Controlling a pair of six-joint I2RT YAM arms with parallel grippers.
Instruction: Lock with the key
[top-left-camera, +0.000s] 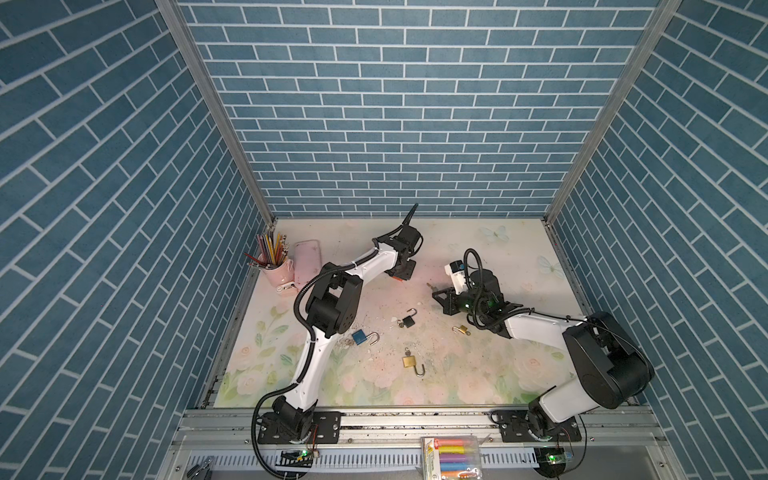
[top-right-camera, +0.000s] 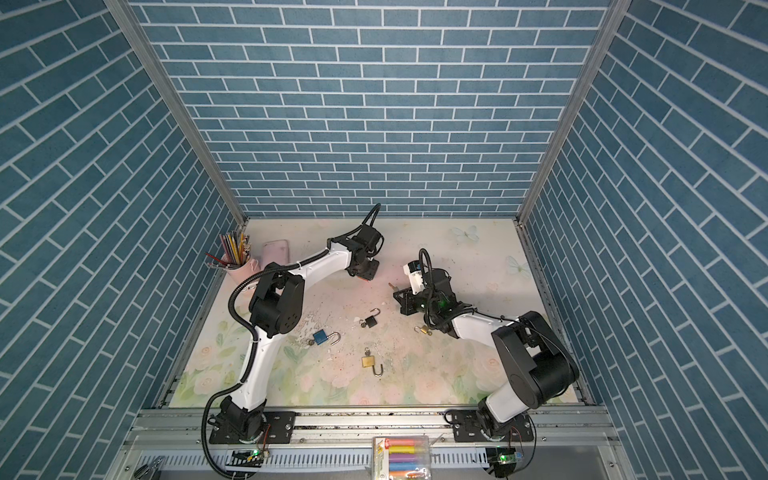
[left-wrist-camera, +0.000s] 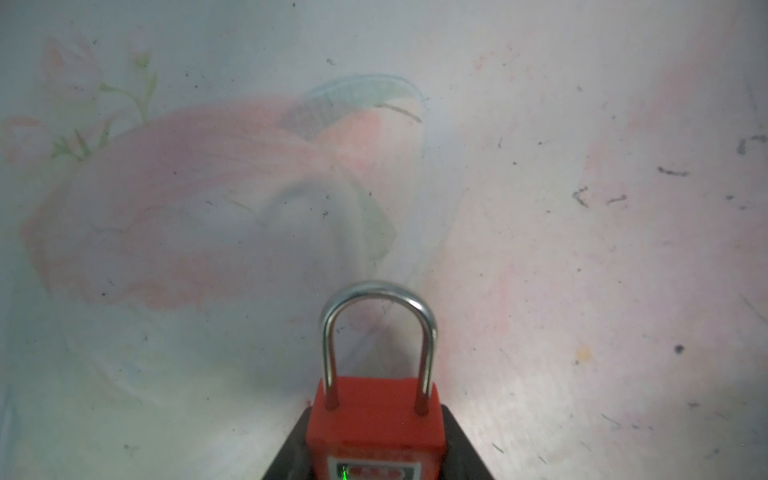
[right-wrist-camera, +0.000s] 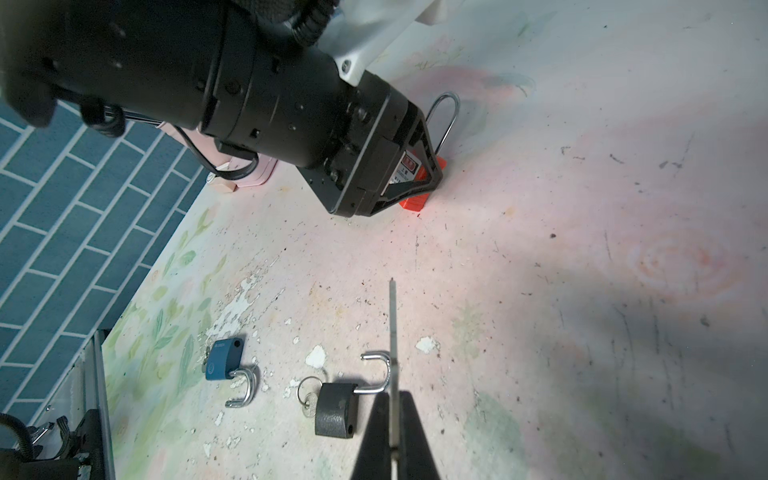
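A red plastic-bodied padlock with a silver steel shackle (left-wrist-camera: 376, 419) was held by the left gripper (top-left-camera: 400, 274), whose jaws were clenched on the lock's body, just below the middle of a top view. In the left wrist view both legs of the shackle appeared seated in the body. Whether it was latched could not be told. The body was presumably pinned by its flat sides so that it could not twist when a key is turned.

A small metal key (top-left-camera: 429, 286) was pinched by its head in the right gripper (right-wrist-camera: 392, 405), which was clamped tight. The blade was kept free and aimed leftwards in the top views at the red lock. Key and lock were near but apart, so insertion was judged not yet begun. The keyway was not visible, and fine alignment with it would be needed.

Four other padlocks were scattered on the floral mat (top-left-camera: 478, 374) in the lower centre of both top views. A blue one (top-left-camera: 360, 336), a black one (top-left-camera: 408, 321) and a large brass one (top-left-camera: 409, 360) were seen with shackles swung open. A small brass one (top-left-camera: 459, 330) was too small to judge.
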